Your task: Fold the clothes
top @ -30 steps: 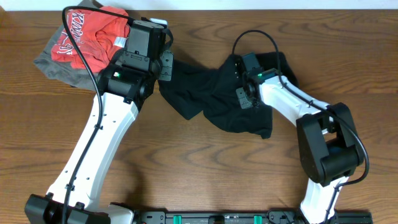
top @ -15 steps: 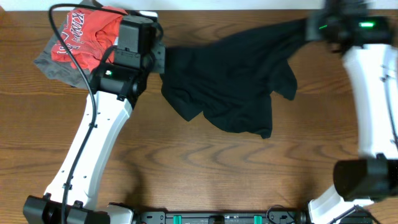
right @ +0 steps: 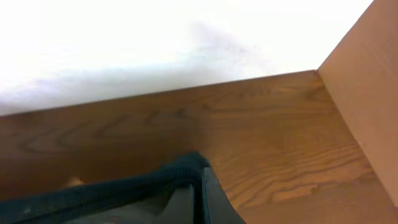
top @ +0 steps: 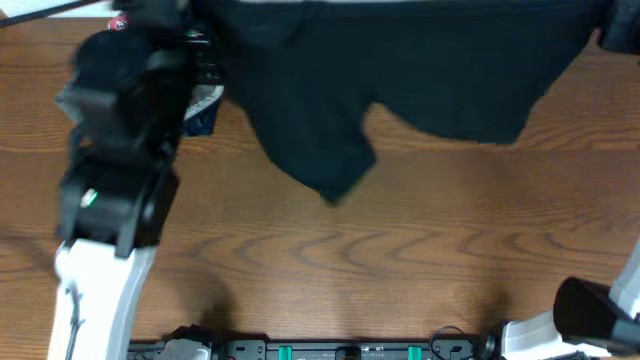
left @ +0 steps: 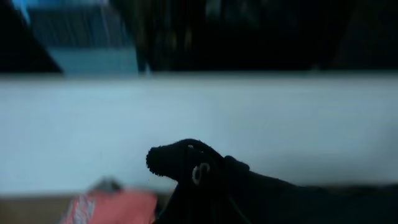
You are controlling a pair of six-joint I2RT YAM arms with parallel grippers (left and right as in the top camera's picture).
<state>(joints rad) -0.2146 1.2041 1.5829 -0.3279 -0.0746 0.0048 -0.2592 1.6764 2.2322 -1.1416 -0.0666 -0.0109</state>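
A brown wooden table (top: 400,260) filled the overhead view, with a pale wall (left: 249,112) behind it in the left wrist view. In the right wrist view an upright wooden panel (right: 367,93) stood at the table's far end.

The clothes (top: 400,70) were one long black garment, stretched across the top of the overhead picture from side to side. They were lifted off the wood, with one loose flap hanging lower near the middle. The left arm (top: 120,150) rose from the near left edge, blurred. The left gripper (top: 203,58) sat at the cloth's left end, closed down on black fabric. In its own camera the fabric bunched up in front, with a small white logo mark (left: 199,173) on it. The right gripper (right: 202,193) was closed too, with a rolled black hem pinched at its fingers well above the wood (the fingertips themselves were mostly covered). The right arm (top: 600,315) showed at the near right corner.

At the far left a red shirt (left: 112,208) lay on the table below the raised cloth. A scrap of grey garment (left: 109,185) lay just behind it. From overhead the left arm covered most of that pile.
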